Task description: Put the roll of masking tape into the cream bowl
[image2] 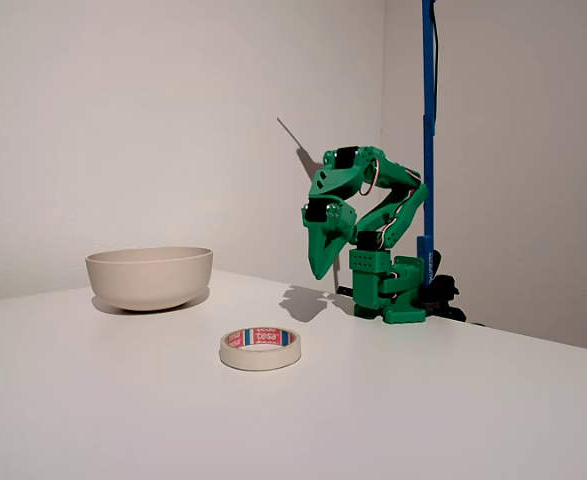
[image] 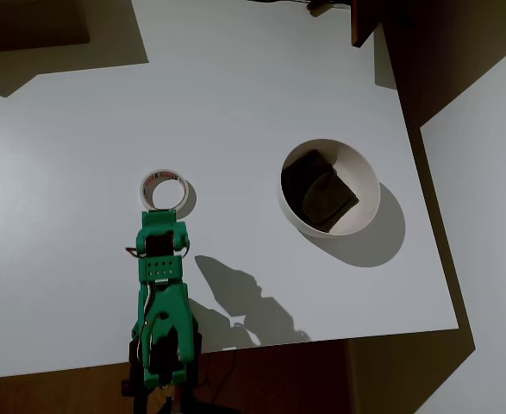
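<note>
In the overhead view, one flat off-white ring of masking tape with a reddish-printed core [image: 165, 190] is seen lying on the white matte tabletop [image: 80, 172]. It lies well apart from the round cream-white bowl with a smooth rim [image: 369, 177], to the bowl's left in this picture. One dark brown squarish lump [image: 320, 191] is seen resting inside the bowl. The green plastic two-finger gripper [image: 164, 220] is placed just beside the tape, on the side away from the far table edge, with the bowl off to its right. Nothing is held by it. From above, how far its jaws stand apart cannot be told.

In the fixed view, the tape [image2: 261, 348] is seen lying flat in the foreground, to the right of the bowl [image2: 149, 277] and nearer the camera. The gripper [image2: 320, 262] is held above the tabletop [image2: 453, 400], pointing downward, behind the tape and well to the bowl's right. Its fingers appear drawn close together and empty, though this is hard to make out at that size.

The step in hand is judged to be the approach, with no grasp yet made. The next move would call for the jaws to be parted, lowered over one wall of the ring and closed, before the tape is lifted and carried across to the bowl.

Counted: one tape roll, one bowl, one lump, one gripper.
</note>
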{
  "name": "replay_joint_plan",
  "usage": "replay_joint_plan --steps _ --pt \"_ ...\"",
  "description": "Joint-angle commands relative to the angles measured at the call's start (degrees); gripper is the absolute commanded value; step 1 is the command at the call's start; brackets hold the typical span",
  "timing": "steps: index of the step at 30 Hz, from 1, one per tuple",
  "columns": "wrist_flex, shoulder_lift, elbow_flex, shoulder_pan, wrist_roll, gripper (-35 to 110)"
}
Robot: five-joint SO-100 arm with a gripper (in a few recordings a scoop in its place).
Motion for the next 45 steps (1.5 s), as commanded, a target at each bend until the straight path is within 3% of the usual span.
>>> replay_joint_plan --steps 1,3,5,33,45 --pt "0.4 -11.6 -11.1 1.8 0.3 -7" --pt "0.3 -17.5 -13.9 2.5 0.9 12" --pt "-0.5 -21.2 -14.9 2.7 0.5 19" --pt "-17.0 -43.6 -15.2 2.3 0.3 18" --pt "-18.5 -48.5 -15.9 0.4 0.5 13"
